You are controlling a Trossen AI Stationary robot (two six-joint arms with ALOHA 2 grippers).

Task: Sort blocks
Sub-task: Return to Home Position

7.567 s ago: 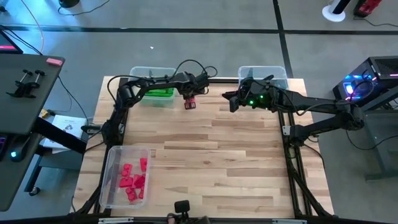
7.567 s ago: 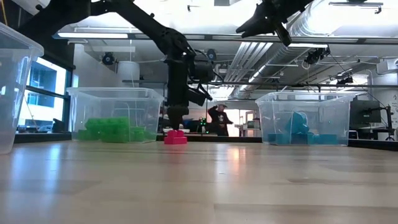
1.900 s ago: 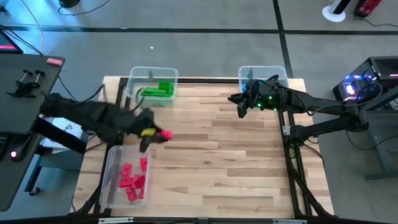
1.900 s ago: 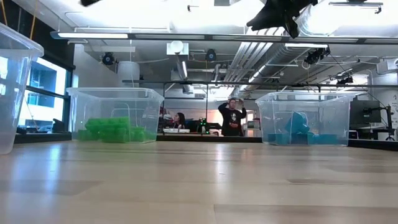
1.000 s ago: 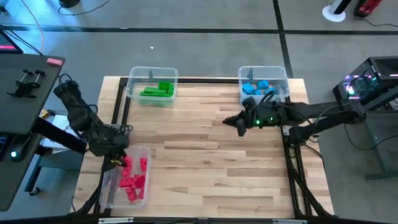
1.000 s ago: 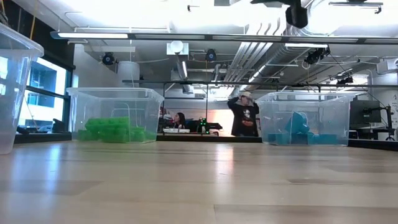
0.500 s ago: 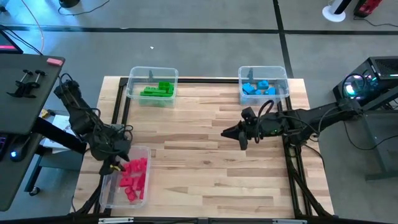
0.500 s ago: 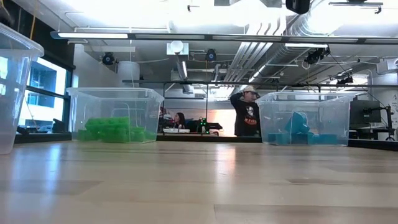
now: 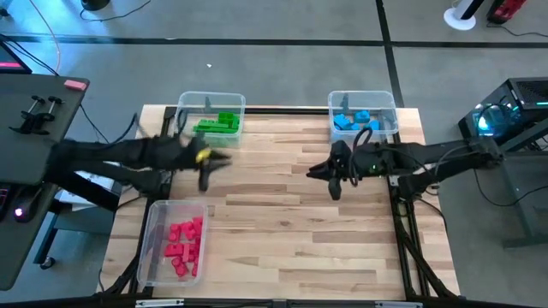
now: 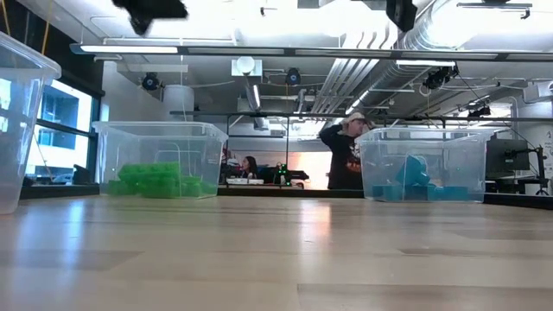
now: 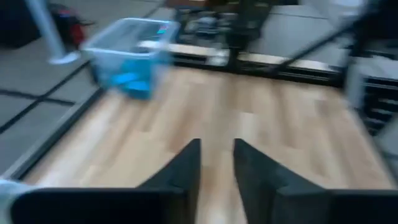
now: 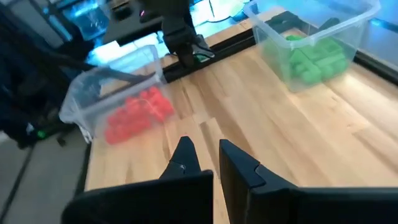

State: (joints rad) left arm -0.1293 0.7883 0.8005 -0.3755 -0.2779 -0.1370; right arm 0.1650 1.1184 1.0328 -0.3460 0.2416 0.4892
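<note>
The blocks lie sorted in three clear bins. Red blocks (image 9: 182, 244) (image 12: 134, 112) fill the bin at the near left. Green blocks (image 9: 217, 124) (image 12: 314, 59) lie in the far left bin, and light blue blocks (image 9: 358, 120) (image 11: 130, 79) in the far right bin. My left gripper (image 9: 210, 162) (image 11: 216, 155) hangs blurred over bare table, just near of the green bin, open and empty. My right gripper (image 9: 330, 177) (image 12: 205, 155) hovers over the table near of the blue bin, open by a narrow gap, holding nothing.
Wooden table top (image 9: 282, 222) with a black frame around it. The bins stand at the far left (image 9: 184, 103), far right (image 9: 390, 103) and near left (image 9: 154, 248). In the low view a person (image 10: 346, 155) stands in the room behind the table.
My left gripper has swung quickly from over the red bin toward the far edge and the table's right, rising; it now hangs near the green bin. The red pile in its bin has shifted. My right gripper has moved toward the near edge.
</note>
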